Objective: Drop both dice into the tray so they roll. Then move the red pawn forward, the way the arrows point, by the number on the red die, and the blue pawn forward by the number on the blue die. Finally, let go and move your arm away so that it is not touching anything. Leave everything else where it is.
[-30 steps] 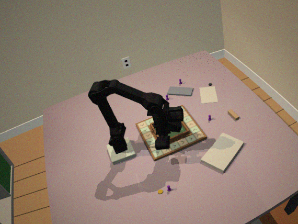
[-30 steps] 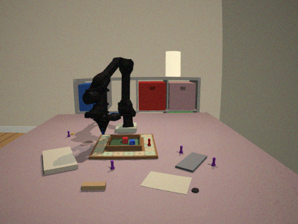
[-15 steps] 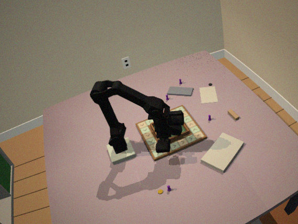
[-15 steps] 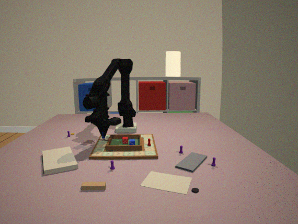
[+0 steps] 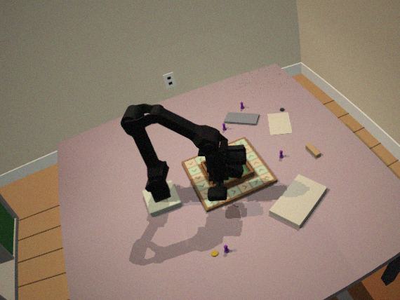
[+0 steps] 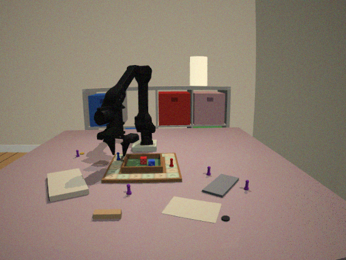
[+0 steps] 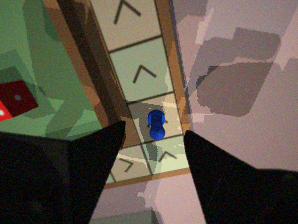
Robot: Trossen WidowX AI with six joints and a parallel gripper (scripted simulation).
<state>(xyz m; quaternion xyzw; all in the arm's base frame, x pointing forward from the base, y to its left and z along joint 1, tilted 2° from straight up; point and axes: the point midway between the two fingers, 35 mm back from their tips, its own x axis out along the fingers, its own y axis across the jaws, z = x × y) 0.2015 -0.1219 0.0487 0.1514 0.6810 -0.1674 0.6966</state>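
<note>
My gripper (image 7: 155, 130) (image 6: 118, 152) (image 5: 217, 193) is open and hangs over the back-left corner of the game board (image 6: 142, 180) (image 5: 261, 170) (image 7: 142, 72). The blue pawn (image 7: 156, 125) (image 6: 118, 156) stands upright on a track square, between the spread fingers and not touching them. The arm hides it in the top view. The red die (image 6: 143, 160) (image 7: 15, 100) and the blue die (image 6: 151, 163) lie in the green tray (image 6: 142, 170) (image 7: 50, 50) at the board's middle. The red pawn (image 6: 171, 162) stands on the board's right side.
Purple pawns (image 6: 128, 189) (image 6: 208, 171) (image 6: 246, 184) stand around the board. A white box (image 6: 67, 183) (image 5: 298, 200), a grey plate (image 6: 220, 184), a paper sheet (image 6: 192, 209), a wooden block (image 6: 107, 214), a black disc (image 6: 225, 218) and a yellow disc (image 5: 215, 253) lie on the table. The arm's base (image 6: 144, 147) is behind the board.
</note>
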